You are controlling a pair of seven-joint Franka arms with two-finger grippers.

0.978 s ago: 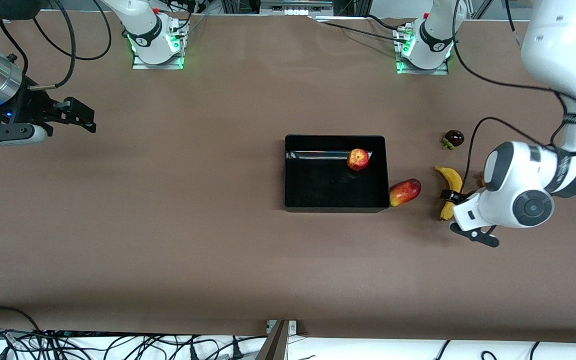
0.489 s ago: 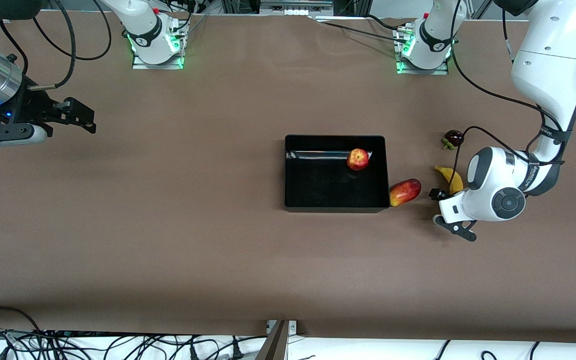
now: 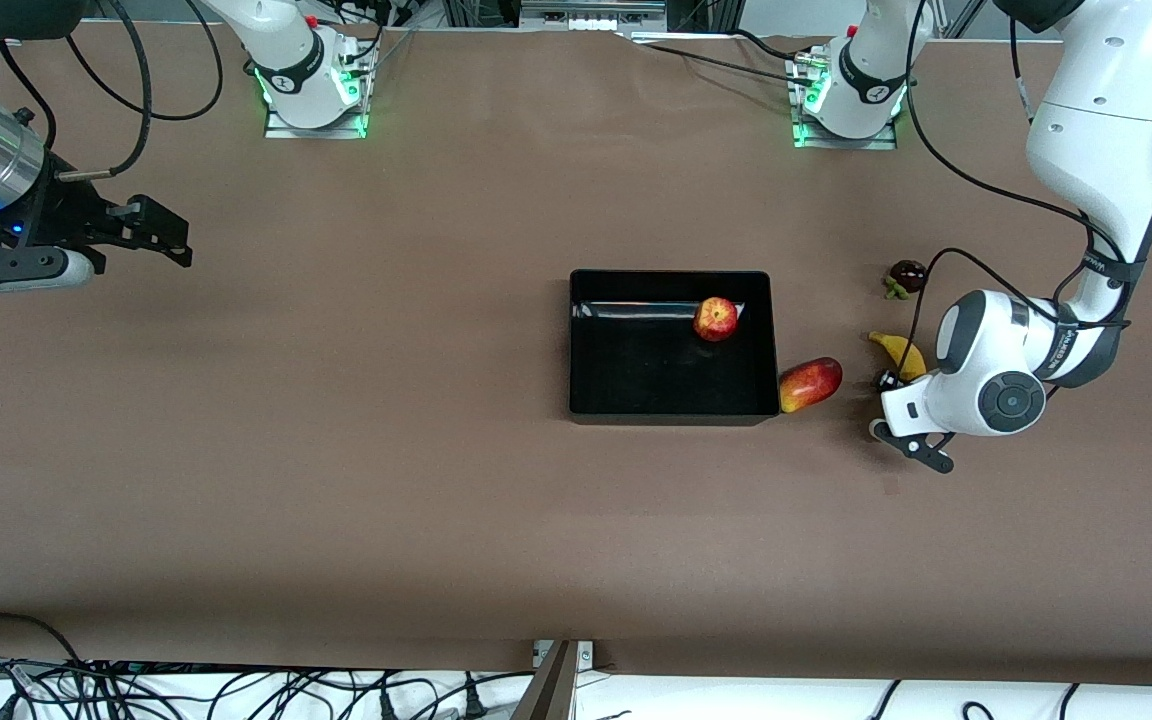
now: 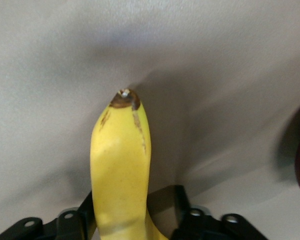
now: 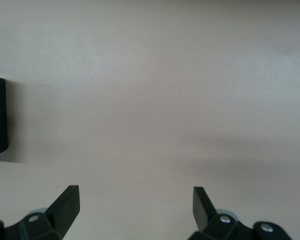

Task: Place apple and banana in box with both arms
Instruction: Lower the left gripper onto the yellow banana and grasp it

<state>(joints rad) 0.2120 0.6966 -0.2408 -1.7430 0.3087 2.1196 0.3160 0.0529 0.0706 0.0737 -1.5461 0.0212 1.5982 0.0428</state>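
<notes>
While closing on the banana (image 3: 901,352) with the left gripper (image 3: 891,392), pads not yet pressed to both of its sides low over the table (image 3: 436,450), could lose it on the lift. Seems about to be gripped below its middle, toward the end nearer the front camera, so might droop, swing or twist out between the fingers once raised. Smooth curved skin, narrow pads: likely to roll under a light squeeze, to bruise under a hard one.

Lying toward the left arm's end of the table, well apart from the box (image 3: 671,272). Between the two, a red-yellow fruit (image 3: 810,384), touching or nearly touching the box wall; if carried low, could knock it or catch the rim. Needs height before crossing. Near the banana's farther tip, a small dark fruit (image 3: 907,276); could be nudged by the dangling cable or by a swing of the elbow.

Already in the box, against its farther wall: the apple (image 3: 715,319). If dropped from high, could strike it or bounce back out.

Waiting over bare table at the right arm's end, the right gripper (image 3: 161,235), fingers spread wide, holding nothing. No clash likely unless brought to the box at the same time.

By count: one banana, one apple, one box, one red-yellow fruit, one dark fruit, two arms, two grippers.
</notes>
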